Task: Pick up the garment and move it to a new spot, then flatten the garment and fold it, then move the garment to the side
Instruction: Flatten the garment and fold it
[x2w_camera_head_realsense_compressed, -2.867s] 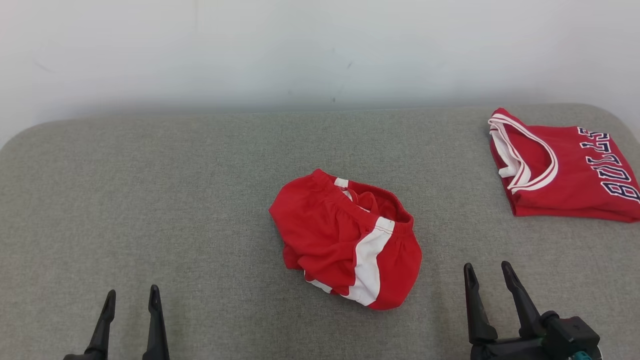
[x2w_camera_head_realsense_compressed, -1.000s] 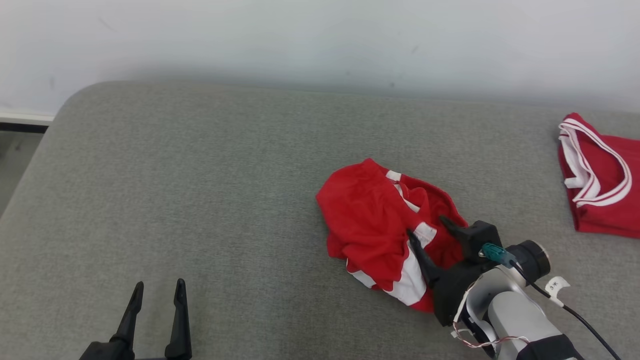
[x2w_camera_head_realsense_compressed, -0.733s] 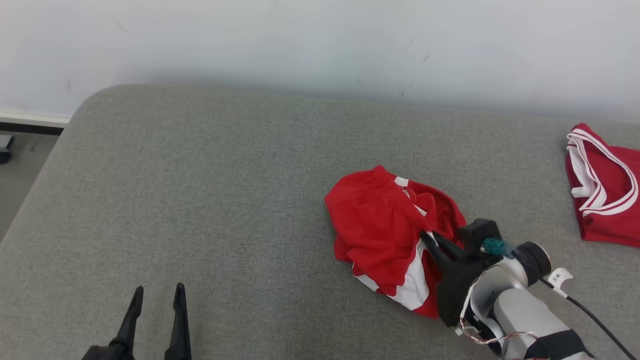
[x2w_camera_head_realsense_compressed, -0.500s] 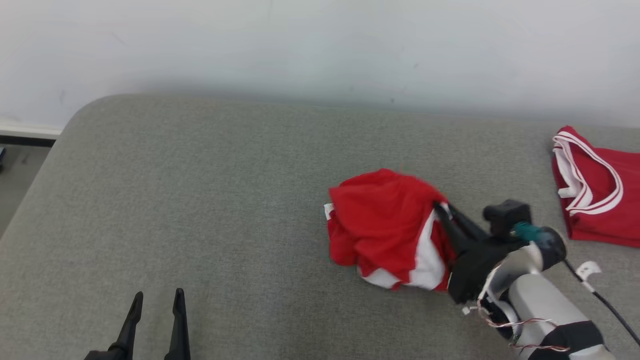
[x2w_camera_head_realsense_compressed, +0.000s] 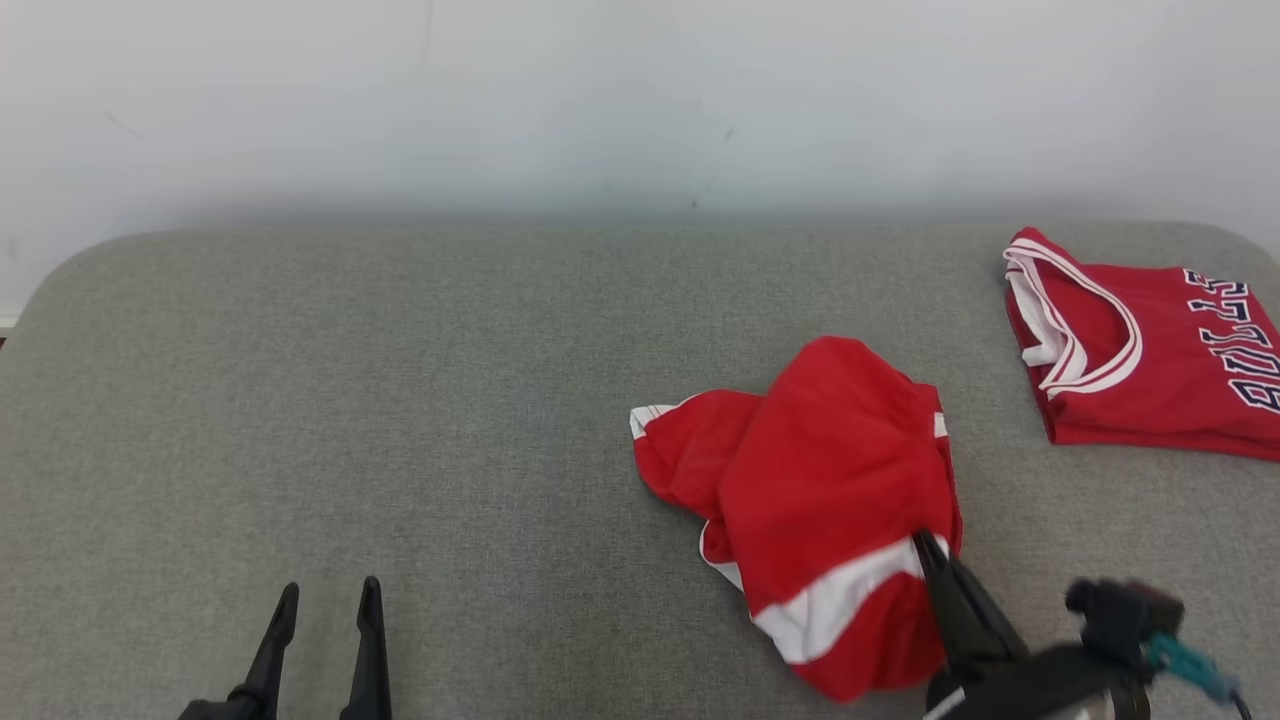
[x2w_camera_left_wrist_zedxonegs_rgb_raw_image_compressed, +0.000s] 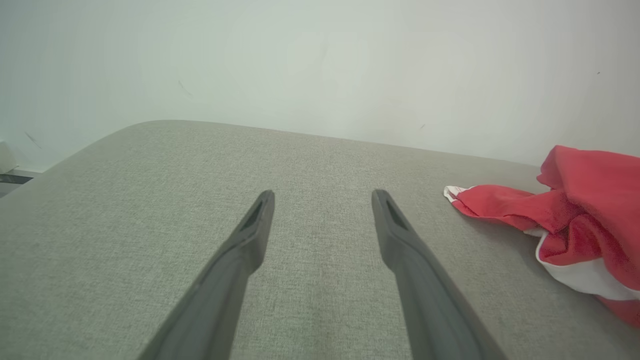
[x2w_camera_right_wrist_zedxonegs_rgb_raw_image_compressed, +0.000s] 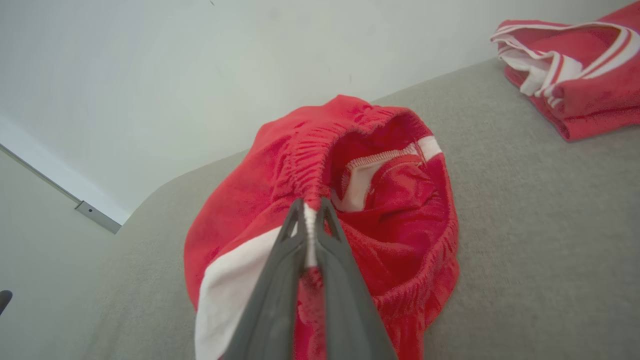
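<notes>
The right gripper (x2w_camera_right_wrist_zedxonegs_rgb_raw_image_compressed: 311, 206) pinches the waistband (x2w_camera_right_wrist_zedxonegs_rgb_raw_image_compressed: 306, 155) of the red shorts (x2w_camera_head_realsense_compressed: 830, 470), to carry them elsewhere; the shorts, seemingly half raised, sit right of centre on the grey cushion (x2w_camera_head_realsense_compressed: 400, 400); the left gripper (x2w_camera_left_wrist_zedxonegs_rgb_raw_image_compressed: 322, 200) rests spread, empty.

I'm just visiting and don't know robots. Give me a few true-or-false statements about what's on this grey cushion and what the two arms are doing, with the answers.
1. The right tool is pinched shut on the waistband of the red shorts. True.
2. The left tool grips a corner of the shorts. False: it is open above the bare grey cushion, apart from the shorts.
3. A folded red jersey lies to the robot's right of the shorts, not touching them. True.
4. The shorts are spread out flat. False: they are bunched up, with one end lifted by the right tool.
</notes>
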